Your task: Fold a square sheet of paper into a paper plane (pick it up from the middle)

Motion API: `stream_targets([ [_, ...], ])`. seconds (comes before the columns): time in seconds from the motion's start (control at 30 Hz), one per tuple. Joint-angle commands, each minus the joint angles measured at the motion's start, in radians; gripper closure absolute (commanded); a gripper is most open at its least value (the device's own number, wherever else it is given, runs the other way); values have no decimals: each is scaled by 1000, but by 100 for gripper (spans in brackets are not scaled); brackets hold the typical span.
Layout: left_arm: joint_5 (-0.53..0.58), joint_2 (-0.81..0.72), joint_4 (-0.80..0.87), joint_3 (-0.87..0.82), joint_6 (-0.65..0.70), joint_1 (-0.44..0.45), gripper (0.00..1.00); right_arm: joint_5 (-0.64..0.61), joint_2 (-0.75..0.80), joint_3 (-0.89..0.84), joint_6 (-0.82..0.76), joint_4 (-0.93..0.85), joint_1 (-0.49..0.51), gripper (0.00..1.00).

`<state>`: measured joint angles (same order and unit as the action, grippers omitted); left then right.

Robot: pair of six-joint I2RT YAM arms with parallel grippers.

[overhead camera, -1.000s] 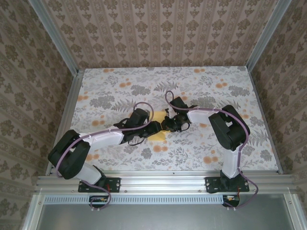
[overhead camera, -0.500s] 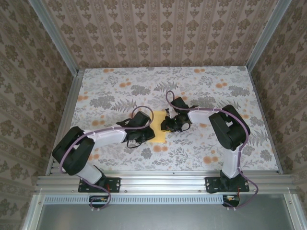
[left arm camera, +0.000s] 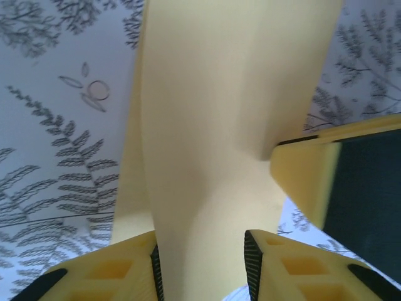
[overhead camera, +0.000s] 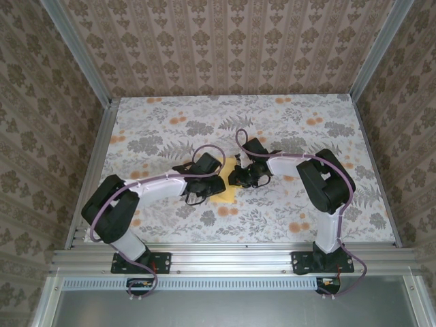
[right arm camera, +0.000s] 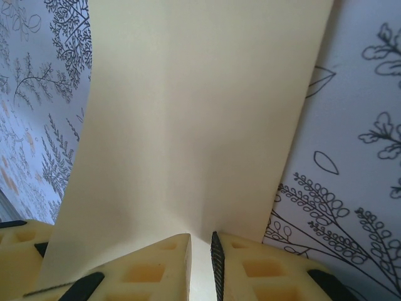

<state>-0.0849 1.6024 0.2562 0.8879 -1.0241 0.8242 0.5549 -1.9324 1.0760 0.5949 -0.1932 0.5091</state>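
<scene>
Midway between the side edges of the table (overhead camera: 306,225), the paper (overhead camera: 229,194) humps between the left gripper's (left arm camera: 200,251) parted fingers, seemingly unclamped; the right gripper (right arm camera: 202,241) stands part-open over it.

Bright-yellow square sheet of paper (left arm camera: 207,125), creased lengthwise, buckles upward on the table (overhead camera: 306,116).

Seen from above, the square sheet of paper (overhead camera: 228,193) is mostly hidden under the left end effector (overhead camera: 202,182) and the right end effector (overhead camera: 243,178) at centre frame, and its creases are too small to tell. Both wrist views cut the sheet off at the top edge.
</scene>
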Motion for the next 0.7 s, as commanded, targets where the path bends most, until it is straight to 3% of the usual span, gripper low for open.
stream_targets([
  [0.0,-39,-50,-97,-24,-2,3,58,-20,-39,-23,-9,-30,-3,80],
  [0.2,-91,-39,-240,-68,-31,-7,57,-10,-40,-25,0,-22,-7,80],
  [0.43,-94,-14,-299,-96,-43,-17,63,50,-8,-40,26,32,-27,80],
  [0.67,-104,-1,-352,-125,-50,-30,62,129,30,-44,54,79,-60,79],
])
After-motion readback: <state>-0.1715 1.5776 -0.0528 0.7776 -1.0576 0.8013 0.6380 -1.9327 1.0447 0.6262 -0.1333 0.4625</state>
